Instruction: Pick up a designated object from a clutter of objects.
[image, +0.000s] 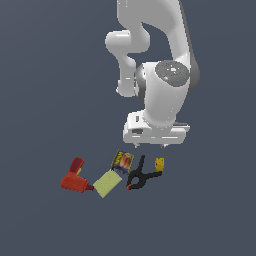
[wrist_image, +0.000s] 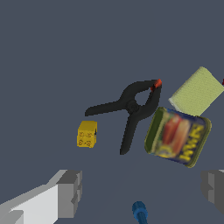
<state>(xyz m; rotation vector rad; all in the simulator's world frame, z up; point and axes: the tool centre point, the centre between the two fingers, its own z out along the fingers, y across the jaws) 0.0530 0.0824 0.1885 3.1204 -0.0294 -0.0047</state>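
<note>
The designated object, a small bright-yellow block (wrist_image: 87, 134) with dark marks, lies on the dark floor beside the handles of the black spring clamp (wrist_image: 131, 109). In the exterior view the yellow block (image: 159, 163) sits at the right end of the clutter, just below my gripper (image: 150, 145), which hangs above it without touching. In the wrist view my gripper (wrist_image: 140, 188) is open, its grey fingers (wrist_image: 68, 192) spread wide with nothing held between them. A tiny blue piece (wrist_image: 140, 212) lies on the floor below the gap.
The blue-and-yellow printed can (wrist_image: 178, 136) lies against the clamp, with the flat yellow-green pad (wrist_image: 197, 91) beyond it. In the exterior view the red power drill (image: 75, 177) lies at the left end, then the pad (image: 106, 183), can (image: 122, 161) and clamp (image: 141, 175).
</note>
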